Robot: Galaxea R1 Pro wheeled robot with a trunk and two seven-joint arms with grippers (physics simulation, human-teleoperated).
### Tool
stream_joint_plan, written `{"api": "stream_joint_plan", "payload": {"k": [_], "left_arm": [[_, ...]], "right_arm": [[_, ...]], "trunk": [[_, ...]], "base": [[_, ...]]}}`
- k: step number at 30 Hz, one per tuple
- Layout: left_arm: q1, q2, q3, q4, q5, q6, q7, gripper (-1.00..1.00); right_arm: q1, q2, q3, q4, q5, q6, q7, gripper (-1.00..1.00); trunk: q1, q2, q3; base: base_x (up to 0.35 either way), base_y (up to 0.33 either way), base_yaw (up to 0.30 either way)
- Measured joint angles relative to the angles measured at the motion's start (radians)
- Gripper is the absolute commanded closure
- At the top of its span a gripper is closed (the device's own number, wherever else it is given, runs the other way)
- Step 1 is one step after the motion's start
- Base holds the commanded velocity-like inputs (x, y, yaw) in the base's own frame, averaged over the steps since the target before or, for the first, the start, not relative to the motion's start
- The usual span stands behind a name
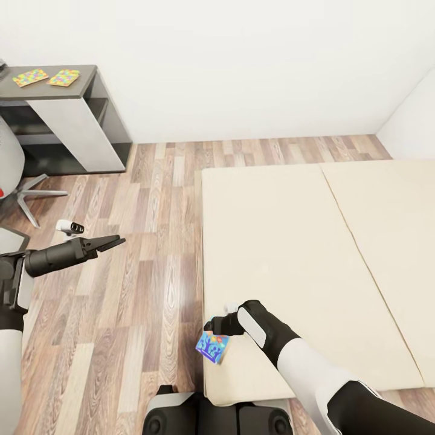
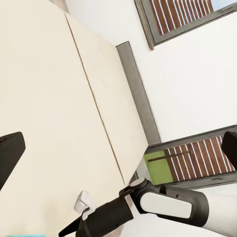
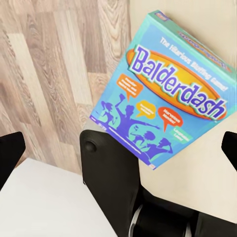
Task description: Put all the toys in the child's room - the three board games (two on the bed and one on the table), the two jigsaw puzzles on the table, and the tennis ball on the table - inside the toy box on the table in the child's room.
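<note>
The bed (image 1: 314, 266) is occupying the space ahead of and beside the right gripper (image 1: 219, 329); no other board game is showing on its visible surface. The grey table (image 1: 72, 115) is standing well apart from both claws, far ahead and to the left, with 2 colourful flat items (image 1: 47, 77), probably the jigsaw puzzles, lying on its top.

The board game (image 3: 165, 106), a Balderdash box, is sitting directly in front of the right gripper, at the near left corner of the bed, overhanging the edge above the wooden floor (image 1: 133, 314). In the right wrist view its long axis is running diagonally across the claw's line of approach.

The right gripper is nearest to the box, and its fingertips are showing spread wide to either side of it, released. Whether they are touching the box cannot be told.

The left gripper (image 1: 112, 243) is hovering over the floor, well apart from the box; in the head view its fingers are appearing nearly together and holding nothing.
</note>
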Motion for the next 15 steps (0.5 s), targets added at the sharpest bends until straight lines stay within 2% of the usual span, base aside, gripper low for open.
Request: {"api": "stream_joint_plan", "payload": {"k": [15], "left_arm": [[0.005,0.000,0.000,0.000,0.000,0.000,0.000,-1.00]], "right_arm": [[0.000,0.000,0.001,0.000,0.000,0.000,-0.001,-1.00]], "trunk": [[0.000,0.000,0.025]], "base": [[0.000,0.000,0.000]]}}
